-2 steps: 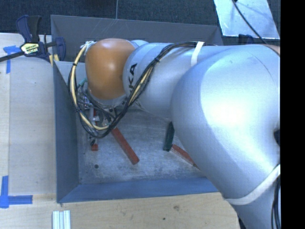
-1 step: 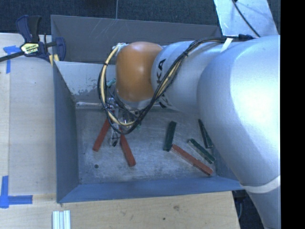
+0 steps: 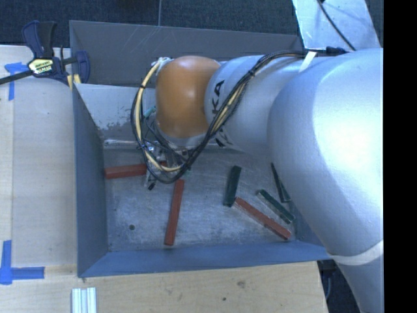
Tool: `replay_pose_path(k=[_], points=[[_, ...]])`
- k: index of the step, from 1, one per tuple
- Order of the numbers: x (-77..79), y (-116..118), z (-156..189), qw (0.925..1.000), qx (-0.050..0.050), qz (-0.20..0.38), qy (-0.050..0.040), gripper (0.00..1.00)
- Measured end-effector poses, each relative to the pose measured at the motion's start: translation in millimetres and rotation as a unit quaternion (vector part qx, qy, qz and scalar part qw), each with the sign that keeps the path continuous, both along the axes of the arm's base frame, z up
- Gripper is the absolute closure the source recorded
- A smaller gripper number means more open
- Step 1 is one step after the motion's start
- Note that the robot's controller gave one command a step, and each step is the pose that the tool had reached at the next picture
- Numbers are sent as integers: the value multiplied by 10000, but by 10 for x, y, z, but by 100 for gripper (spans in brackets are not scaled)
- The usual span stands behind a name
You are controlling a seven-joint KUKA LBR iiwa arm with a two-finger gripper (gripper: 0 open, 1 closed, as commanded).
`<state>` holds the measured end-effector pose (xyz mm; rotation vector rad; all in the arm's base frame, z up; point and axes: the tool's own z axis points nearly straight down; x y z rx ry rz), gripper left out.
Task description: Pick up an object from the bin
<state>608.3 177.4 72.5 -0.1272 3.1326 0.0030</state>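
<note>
My gripper (image 3: 154,173) hangs low at the left of the bin floor, mostly hidden under the wrist and its cables. Just to its left a short red stick (image 3: 124,171) lies flat, its right end close to the gripper. A longer red stick (image 3: 173,212) lies just below and to the right, running from near the gripper down toward the front wall. I see nothing held in the gripper.
In the right half of the bin lie a dark green stick (image 3: 232,186), a red stick (image 3: 262,218), a green stick (image 3: 277,204) and a thin dark stick (image 3: 280,183). The big arm covers the bin's right and back.
</note>
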Motion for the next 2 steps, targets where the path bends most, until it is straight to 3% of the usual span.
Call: replay_pose_path(k=[1,2], points=[[-303,94,932,10000,9,-23,-19,100],[-107,280,1896,10000,10,-4,-29,100]])
